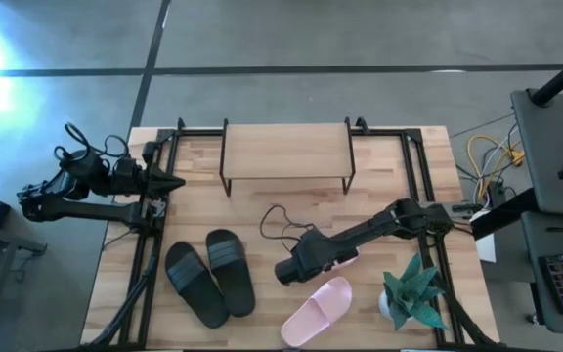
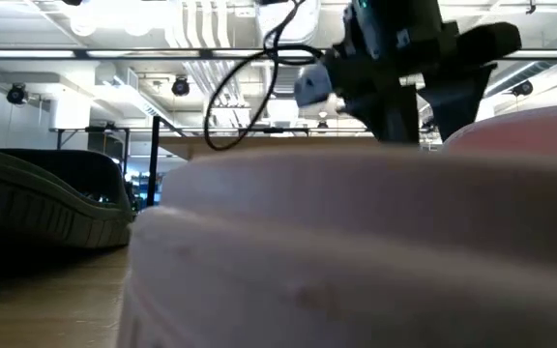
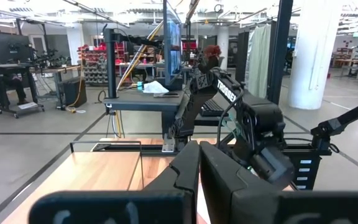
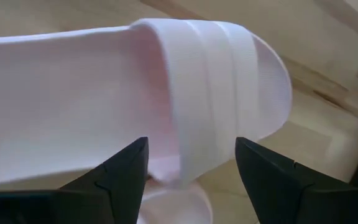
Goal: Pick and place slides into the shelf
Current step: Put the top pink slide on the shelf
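Note:
One light pink slide lies sole down on the table near the front edge and fills the low view's foreground. A second pink slide shows mostly under my right arm. My right gripper is open over it. The two fingers stand on either side of the strap's edge, and I cannot tell whether they touch it. Two black slides lie side by side on the table at front left. The shelf stands at the far middle. My left gripper is shut and empty at the table's left edge.
A small potted plant stands at the front right, close to my right arm. Black frame rails run along the table's left and right sides. A loose black cable loops above the right gripper. One black slide shows at the low view's left.

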